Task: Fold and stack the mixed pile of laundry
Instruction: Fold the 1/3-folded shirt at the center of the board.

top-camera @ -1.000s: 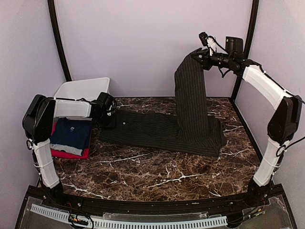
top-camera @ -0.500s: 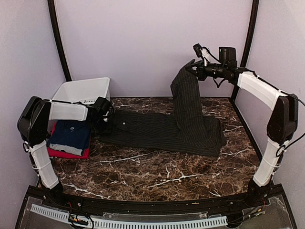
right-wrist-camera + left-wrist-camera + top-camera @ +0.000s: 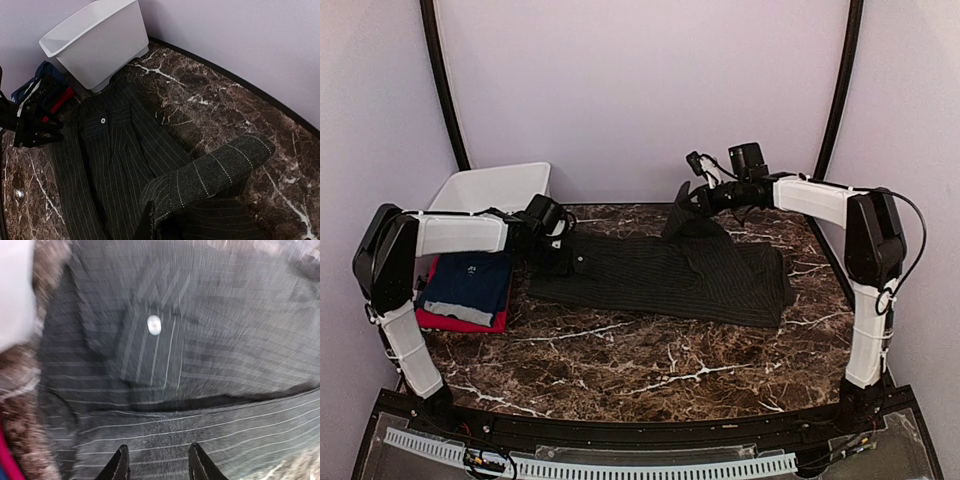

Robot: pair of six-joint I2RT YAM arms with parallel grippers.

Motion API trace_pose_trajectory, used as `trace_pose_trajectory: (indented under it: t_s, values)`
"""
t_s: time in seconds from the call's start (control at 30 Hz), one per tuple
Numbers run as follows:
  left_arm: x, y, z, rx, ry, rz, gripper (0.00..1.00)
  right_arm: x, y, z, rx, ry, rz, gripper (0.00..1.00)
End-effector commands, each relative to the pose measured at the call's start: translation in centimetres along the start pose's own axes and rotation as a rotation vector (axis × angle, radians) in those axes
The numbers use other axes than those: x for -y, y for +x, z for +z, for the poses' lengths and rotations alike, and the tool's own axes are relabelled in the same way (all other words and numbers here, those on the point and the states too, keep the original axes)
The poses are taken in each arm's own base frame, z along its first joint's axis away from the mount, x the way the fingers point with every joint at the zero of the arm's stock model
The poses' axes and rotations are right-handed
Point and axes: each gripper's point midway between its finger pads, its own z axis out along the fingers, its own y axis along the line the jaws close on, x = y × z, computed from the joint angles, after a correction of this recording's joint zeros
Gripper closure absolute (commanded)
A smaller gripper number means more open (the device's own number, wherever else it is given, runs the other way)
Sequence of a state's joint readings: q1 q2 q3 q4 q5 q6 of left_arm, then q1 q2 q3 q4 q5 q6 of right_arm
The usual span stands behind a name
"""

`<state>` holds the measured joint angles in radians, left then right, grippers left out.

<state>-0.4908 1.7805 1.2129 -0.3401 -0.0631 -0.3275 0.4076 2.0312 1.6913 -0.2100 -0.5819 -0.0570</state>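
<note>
Top external: white bin [image 3: 495, 190] back left, contents not discernible; right gripper [image 3: 686, 195] pinching a raised fold of pinstriped shirt [image 3: 650, 270]; left gripper [image 3: 157, 447] spread apart above its hem end.

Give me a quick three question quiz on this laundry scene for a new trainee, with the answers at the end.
1. True or false: the right end effector holds part of the pinstriped shirt up off the table.
2. What lies on the red T-shirt? A) navy T-shirt B) the pinstriped shirt C) nothing
3. In a few words: where does the white bin stand?
Key: 1 true; 2 A; 3 far left corner, behind the T-shirts.
</note>
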Motion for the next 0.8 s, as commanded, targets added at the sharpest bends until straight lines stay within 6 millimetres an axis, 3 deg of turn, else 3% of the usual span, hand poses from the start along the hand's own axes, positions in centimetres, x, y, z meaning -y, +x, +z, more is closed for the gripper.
trace_pose_trajectory:
  t_s: [0.0, 0.17, 0.33, 0.43, 0.63, 0.77]
  values:
    - [0.7, 2.9, 2.2, -0.108, -0.006, 0.030, 0.61, -0.4, 3.5, 1.9, -0.064, -0.017, 0.132, 1.00]
    - [0.5, 7.3, 4.8, -0.229, -0.054, 0.056, 0.64, -0.3, 7.8, 2.9, -0.140, -0.018, 0.236, 1.00]
    - [1.5, 10.8, 5.1, -0.293, -0.054, 0.084, 0.67, -0.8, 11.4, 2.9, -0.208, -0.024, 0.301, 1.00]
    - [3.2, 13.6, 4.8, -0.333, -0.040, 0.110, 0.68, -1.3, 13.1, 2.1, -0.238, -0.019, 0.315, 1.00]
    - [6.9, 18.0, 2.9, -0.382, 0.024, 0.127, 0.68, -3.5, 12.9, -1.7, -0.222, -0.009, 0.295, 1.00]
    - [7.7, 17.3, 0.7, -0.345, 0.065, 0.084, 0.64, -5.2, 10.5, -3.9, -0.162, -0.031, 0.267, 1.00]
